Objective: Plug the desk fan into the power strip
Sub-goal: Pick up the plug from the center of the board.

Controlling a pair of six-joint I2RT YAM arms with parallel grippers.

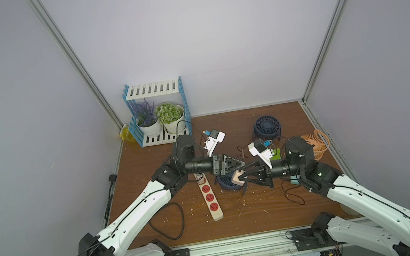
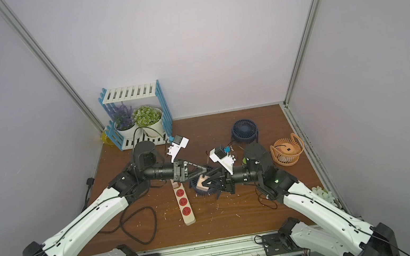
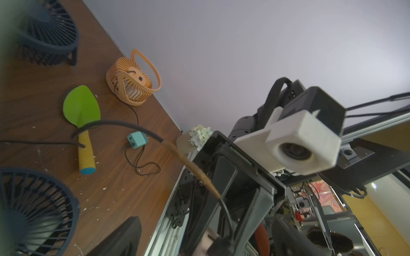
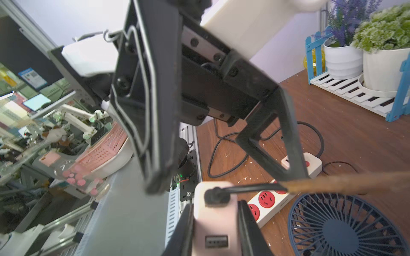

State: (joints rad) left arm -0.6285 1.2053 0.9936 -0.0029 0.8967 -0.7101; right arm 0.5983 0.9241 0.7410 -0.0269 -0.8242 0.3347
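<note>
Wood-grain table [image 1: 266, 208], walled on three sides in pale grey-lilac.

1. Power strip [image 1: 211, 198]: cream bar lying flat at front centre between the two arms, running front to back on a slight slant. Three red sockets show in both top views. Its far end lies under the left arm, and its thick black cord [image 1: 177, 222] loops away over the table on the left.
2. Plug adapter [image 4: 210, 223]: pinkish-white block with a USB port on its near face. In a top view it sits over the rim of the near dark blue fan [image 1: 224, 184], to the right of the strip and not touching it.
3. Fan cord [image 4: 250, 188]: thin and black, leaving the adapter, then wrapped in brown. I cannot tell which fan it ends at.
4. Right gripper [image 4: 215, 208]: fingers [image 4: 250, 230] clamped on the two sides of the adapter.
5. Left gripper [image 4: 226, 180]: fingers [image 4: 290, 141] spread wide, one either side of the cord where it leaves the adapter. Whether a tip touches the cord cannot be told.
6. Far dark blue fan [image 1: 267, 127]: back of the table.
7. Orange fan [image 1: 313, 144]: by the right wall.
8. Blue-and-white slatted shelf [image 1: 153, 89]: back left corner, holding a lavender pot [image 1: 149, 127] and a green-leaved pot [image 1: 174, 123] side by side.
</note>
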